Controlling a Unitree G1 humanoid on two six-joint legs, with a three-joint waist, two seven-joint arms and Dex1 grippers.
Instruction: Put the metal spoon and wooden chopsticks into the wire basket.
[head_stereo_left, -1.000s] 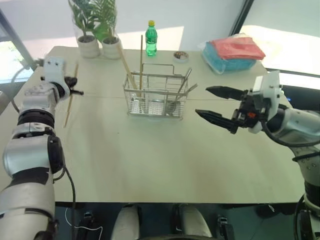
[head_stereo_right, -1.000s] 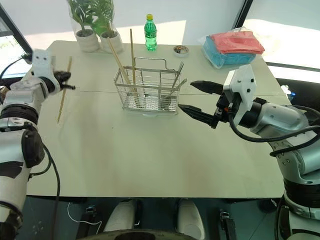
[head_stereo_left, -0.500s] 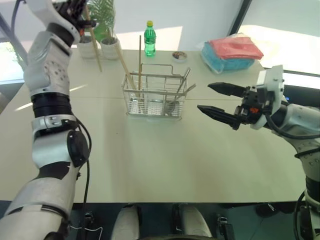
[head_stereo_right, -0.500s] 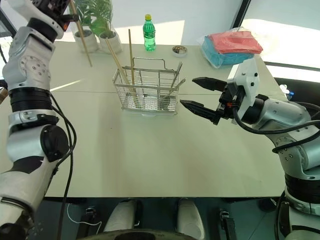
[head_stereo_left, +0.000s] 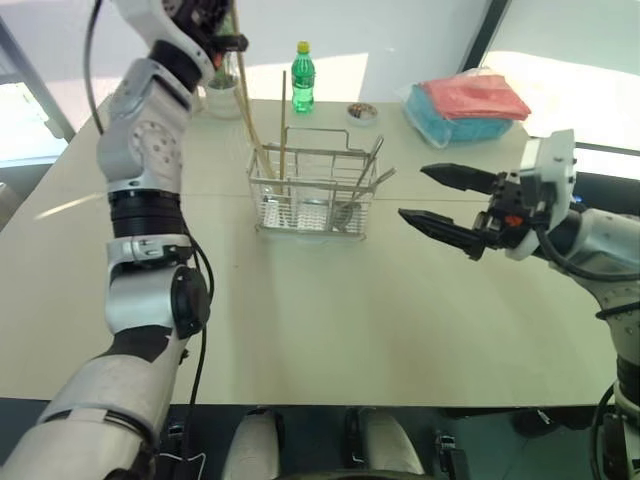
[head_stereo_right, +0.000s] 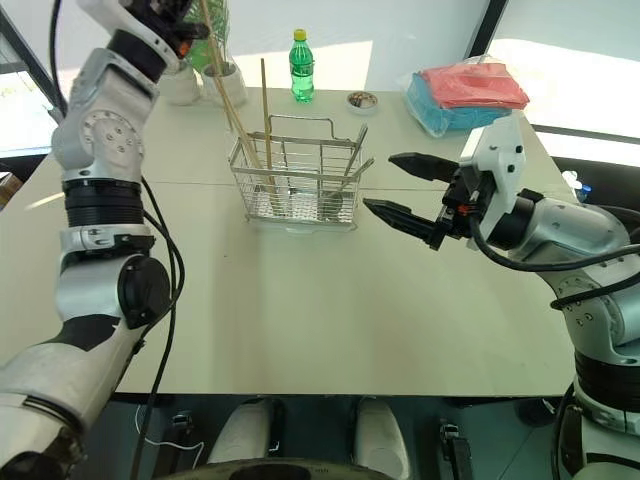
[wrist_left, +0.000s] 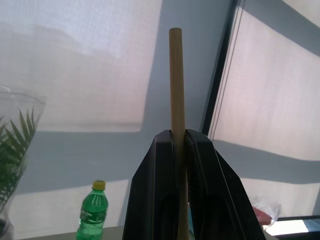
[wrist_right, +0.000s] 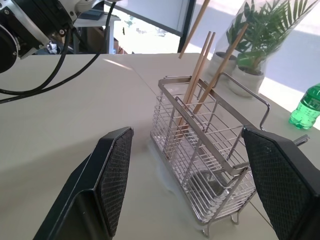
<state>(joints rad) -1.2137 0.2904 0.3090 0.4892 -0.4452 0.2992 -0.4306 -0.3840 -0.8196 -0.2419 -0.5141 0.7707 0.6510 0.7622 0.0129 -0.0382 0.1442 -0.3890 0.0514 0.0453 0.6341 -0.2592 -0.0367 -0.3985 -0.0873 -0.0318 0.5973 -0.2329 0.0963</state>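
Note:
My left gripper (head_stereo_left: 226, 40) is raised high behind the left end of the wire basket (head_stereo_left: 312, 190), shut on one wooden chopstick (wrist_left: 175, 85) that passes between its fingers and hangs steeply down toward that end. Three more chopsticks (head_stereo_left: 283, 120) stand in the basket's left compartment. The metal spoon (head_stereo_left: 366, 170) leans in the right compartment, handle sticking out to the right. My right gripper (head_stereo_left: 413, 192) hovers level to the right of the basket, open, with nothing between its pads (wrist_right: 116, 170).
Along the far edge of the beige table (head_stereo_left: 320, 320) stand potted plants (head_stereo_left: 222, 95), a green bottle (head_stereo_left: 302, 78) and a small dish (head_stereo_left: 362, 112). A blue and red bundle (head_stereo_left: 468, 105) lies at the back right.
My left arm has swung up and to the right, lifting the chopstick from the table's left side to above the basket's left end. The right arm has stayed put.

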